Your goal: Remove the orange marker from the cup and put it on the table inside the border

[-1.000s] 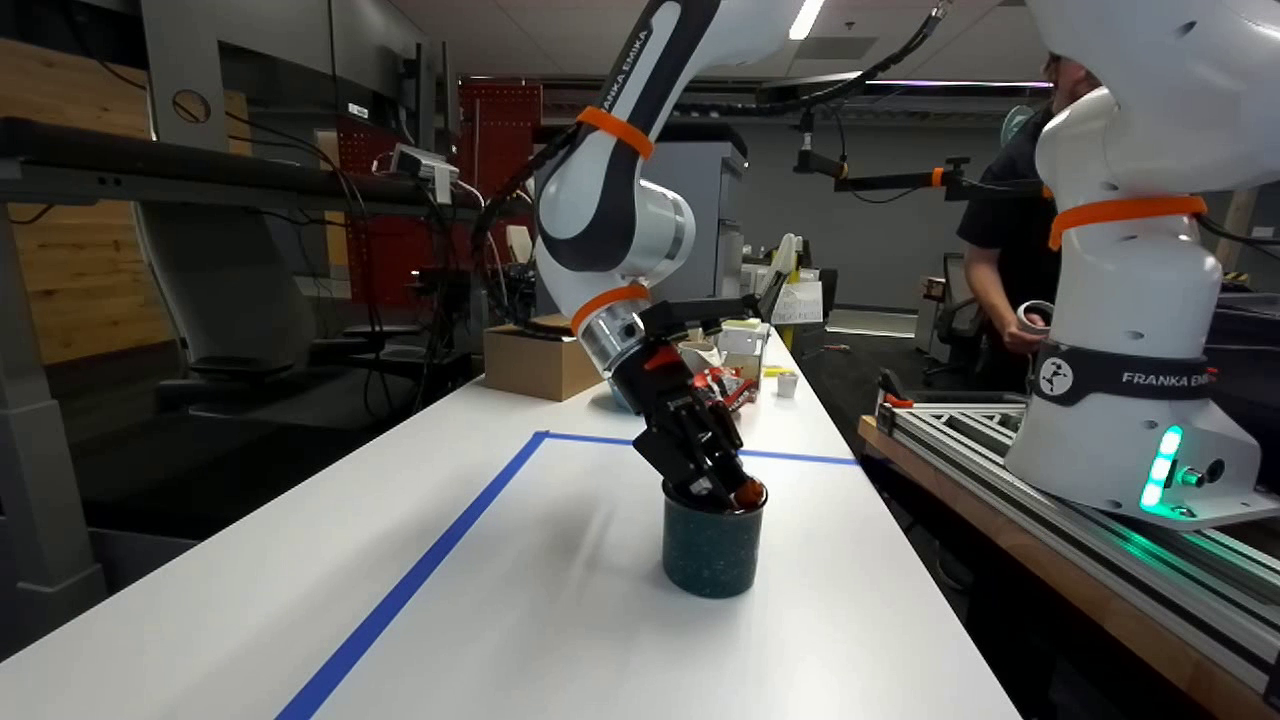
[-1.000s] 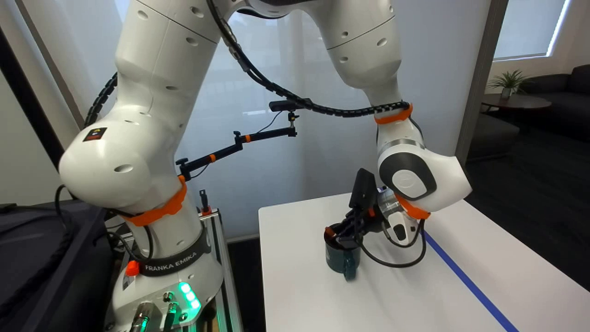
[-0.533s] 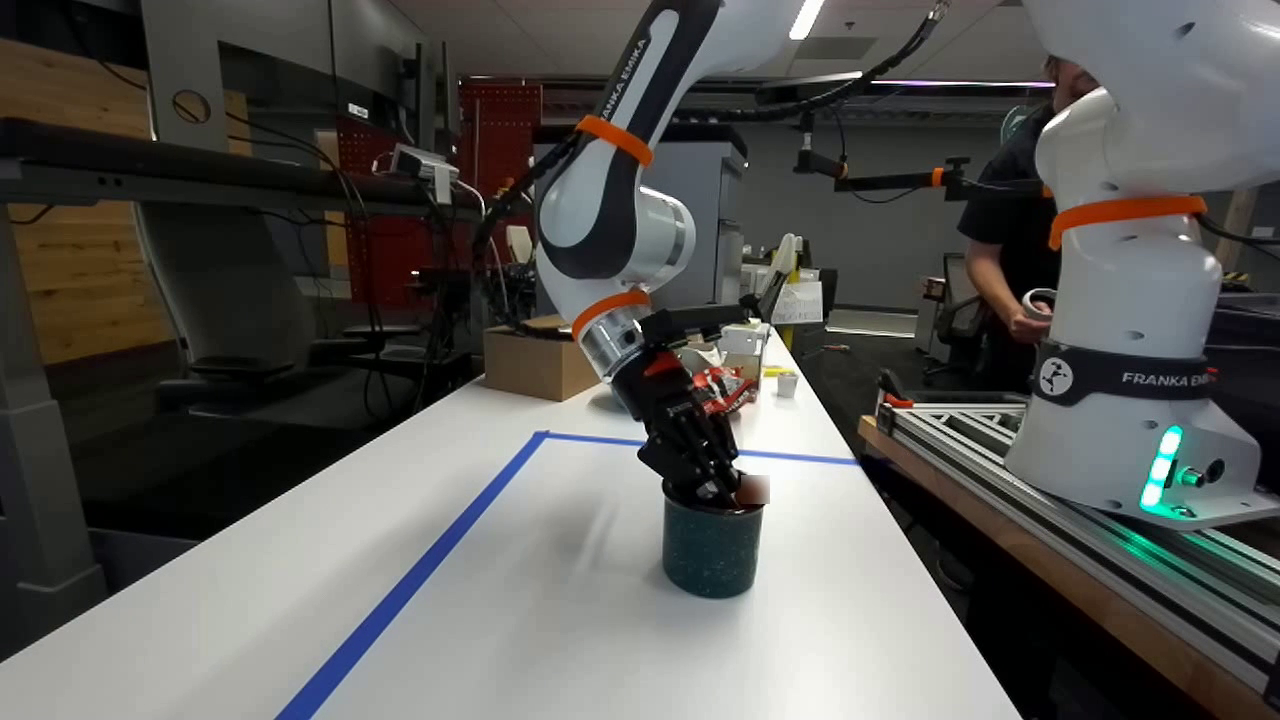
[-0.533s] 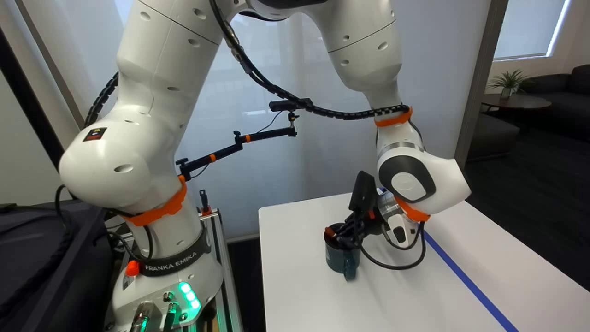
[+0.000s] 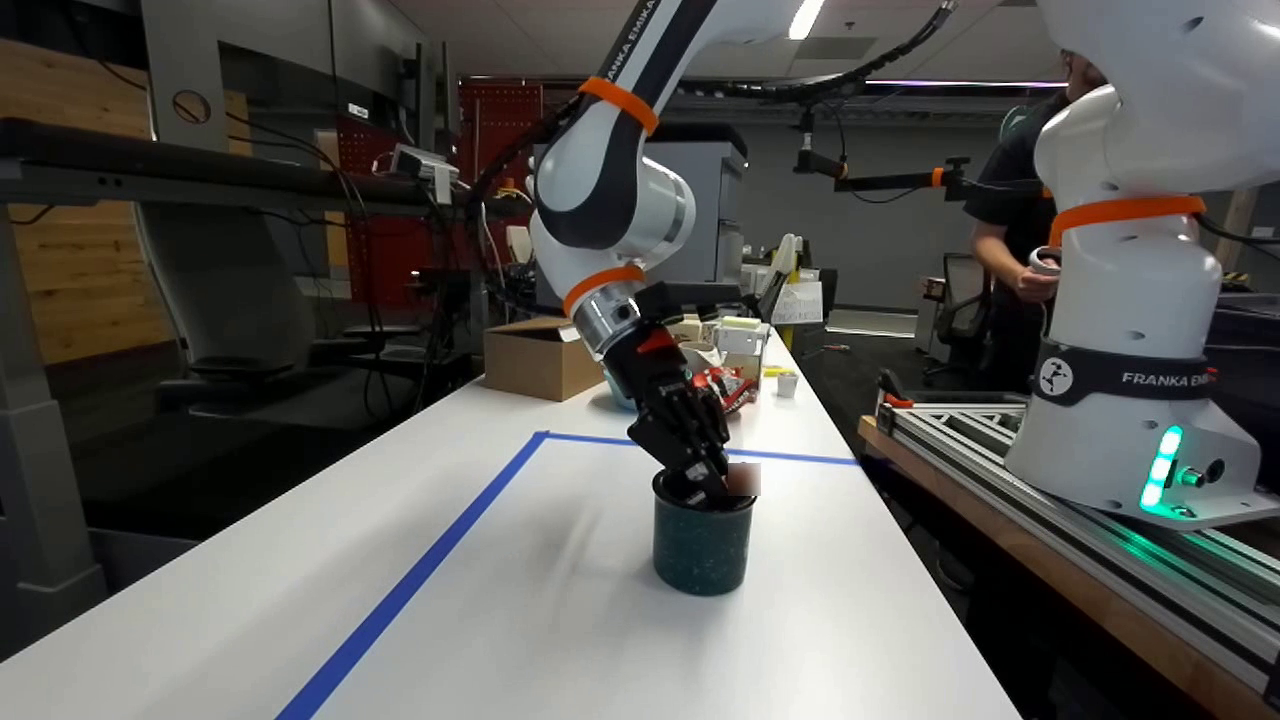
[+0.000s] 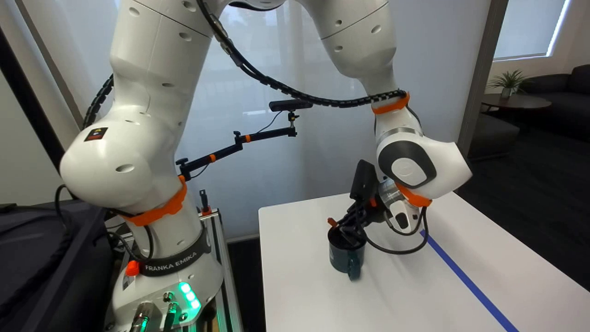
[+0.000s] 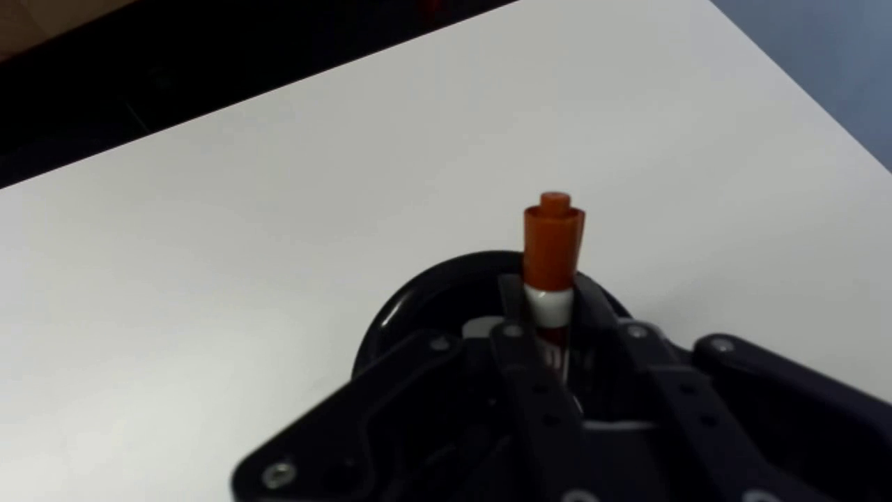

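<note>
Orange marker pinched at the mouth of the cup!

Here we are, right at the rim. The gripper leans down to the cup's mouth, its two fingers pressed in from either side, and between them, squeezed near the base of the cap, we have our orange marker. In the wrist view the cap pokes up over the rim of the cup, and in an exterior view we spot an orange tip above the cup's edge; the marker's lower end is hidden from us behind the fingers. The cup sits upright on the table.

Now the ground around it: white table on every side of the cup. In an exterior view one strip of blue tape runs to the left of the cup, well apart from it, while a second strip crosses beyond it, the two meeting at a corner. The table's edge passes to the cup's right, with white surface between.

And the count! One orange marker, one cup, one gripper, two fingers, two tape strips. Out beyond the cup, past the crossing strip, we make out one cardboard box, one red packet and one small white container; past the table's edge, one person.
</note>
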Tool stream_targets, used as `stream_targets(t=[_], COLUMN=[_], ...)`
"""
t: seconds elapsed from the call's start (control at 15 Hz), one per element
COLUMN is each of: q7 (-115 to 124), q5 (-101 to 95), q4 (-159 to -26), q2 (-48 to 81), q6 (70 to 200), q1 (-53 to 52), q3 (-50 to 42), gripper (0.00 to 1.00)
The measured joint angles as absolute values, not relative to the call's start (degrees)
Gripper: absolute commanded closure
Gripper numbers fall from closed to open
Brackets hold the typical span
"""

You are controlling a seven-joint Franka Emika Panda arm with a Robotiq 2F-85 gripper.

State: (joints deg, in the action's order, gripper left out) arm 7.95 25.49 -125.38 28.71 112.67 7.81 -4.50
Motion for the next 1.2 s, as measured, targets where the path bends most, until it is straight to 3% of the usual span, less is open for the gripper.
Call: stream_targets(t=[0.73,1.2], q7=[10.29,10.63], q5=[24.42,22.97], q4=[-127.46,-118.81], q2=[14.16,19.61], q6=[112.16,113.03], q1=[4.66,1.6], q3=[-3.58,-0.95], gripper=[0.95,0.95])
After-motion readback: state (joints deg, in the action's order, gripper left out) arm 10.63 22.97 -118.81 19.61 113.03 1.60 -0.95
